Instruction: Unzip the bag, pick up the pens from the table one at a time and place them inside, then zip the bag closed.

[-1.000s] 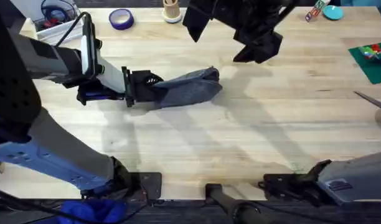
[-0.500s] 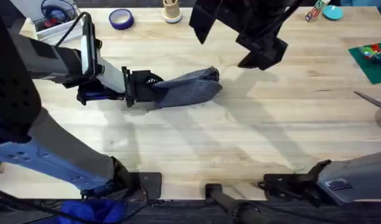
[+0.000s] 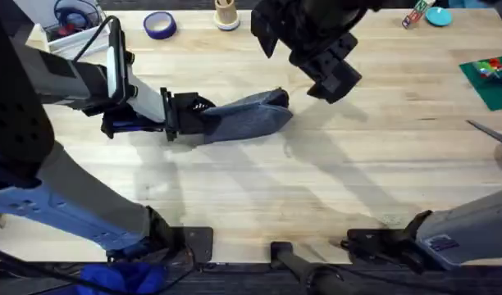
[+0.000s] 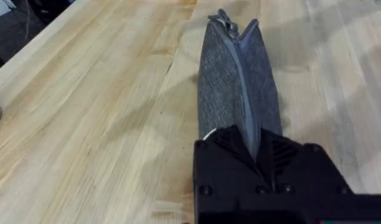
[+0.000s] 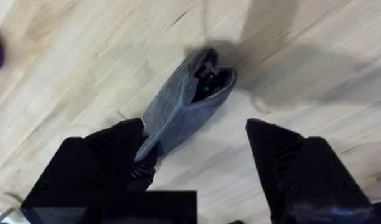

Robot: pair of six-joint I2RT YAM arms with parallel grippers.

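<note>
Grey-blue bag (image 3: 247, 119) lying on the wooden surface (image 3: 333, 188), one end clamped in the left pincer (image 3: 188, 115); right pincer (image 5: 197, 158) spread wide above its gaping far end.

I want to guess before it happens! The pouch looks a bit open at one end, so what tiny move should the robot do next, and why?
Probably the right gripper should lower to the bag's open end to find the zipper pull. The left gripper already clamps the other end, the far end gapes with something green inside, and the right fingers are spread above it.
</note>
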